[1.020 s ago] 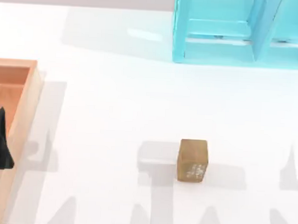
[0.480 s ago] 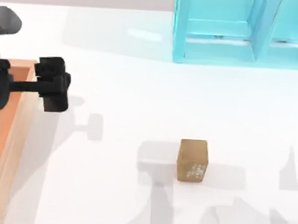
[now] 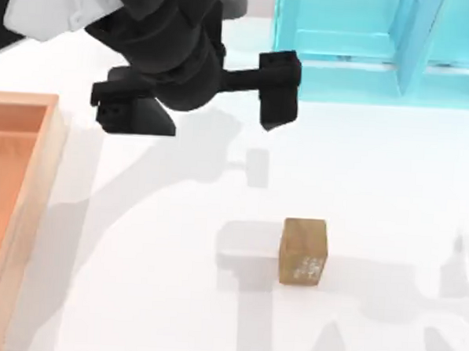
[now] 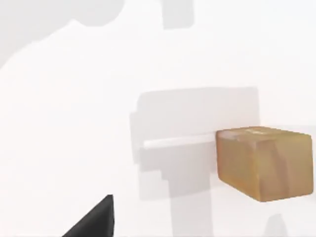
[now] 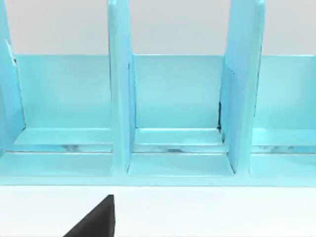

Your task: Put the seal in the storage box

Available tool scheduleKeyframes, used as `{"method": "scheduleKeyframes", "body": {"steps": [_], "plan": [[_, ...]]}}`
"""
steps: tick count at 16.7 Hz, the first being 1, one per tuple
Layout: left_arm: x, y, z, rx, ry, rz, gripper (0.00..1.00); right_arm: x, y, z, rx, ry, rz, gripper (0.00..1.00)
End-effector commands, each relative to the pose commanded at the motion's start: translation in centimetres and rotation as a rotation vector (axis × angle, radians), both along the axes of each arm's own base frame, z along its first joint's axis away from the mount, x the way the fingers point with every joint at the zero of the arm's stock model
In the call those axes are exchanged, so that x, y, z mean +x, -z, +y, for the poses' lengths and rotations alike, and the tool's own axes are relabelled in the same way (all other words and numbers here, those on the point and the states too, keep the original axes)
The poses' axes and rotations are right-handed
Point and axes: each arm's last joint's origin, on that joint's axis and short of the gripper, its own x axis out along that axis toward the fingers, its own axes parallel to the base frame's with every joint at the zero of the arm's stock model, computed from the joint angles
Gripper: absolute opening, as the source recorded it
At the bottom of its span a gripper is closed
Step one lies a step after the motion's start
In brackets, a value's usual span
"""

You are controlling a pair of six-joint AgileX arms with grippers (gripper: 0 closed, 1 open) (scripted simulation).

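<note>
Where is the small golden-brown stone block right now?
The small golden-brown stone block stands on the white table, right of centre in the top view, apart from the orange-brown wooden box at left.

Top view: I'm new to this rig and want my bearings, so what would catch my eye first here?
First the black left arm, reaching in from the top left with its gripper above the table's middle, in front of the cyan shelf. Next the seal, a golden-brown block standing alone on the white table, right of centre. Then the storage box along the left edge.
</note>
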Motion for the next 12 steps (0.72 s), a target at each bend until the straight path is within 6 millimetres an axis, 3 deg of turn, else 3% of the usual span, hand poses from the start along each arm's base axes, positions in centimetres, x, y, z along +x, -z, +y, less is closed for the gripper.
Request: {"method": "scheduleKeyframes", "body": {"steps": [3,6,9,12], "plan": [[1.5,2.3,-5.7,0.088,-0.007,0.139,1.00,0.0,0.0,0.0,0.000,0.000,0.000,1.00],[1.9,5.0,-10.1,0.176,-0.021,0.234,1.00,0.0,0.0,0.0,0.000,0.000,0.000,1.00],[1.7,7.4,-12.8,0.243,-0.033,0.291,1.00,0.0,0.0,0.0,0.000,0.000,0.000,1.00],[1.6,8.2,-13.7,0.267,-0.038,0.308,1.00,0.0,0.0,0.0,0.000,0.000,0.000,1.00]]}}
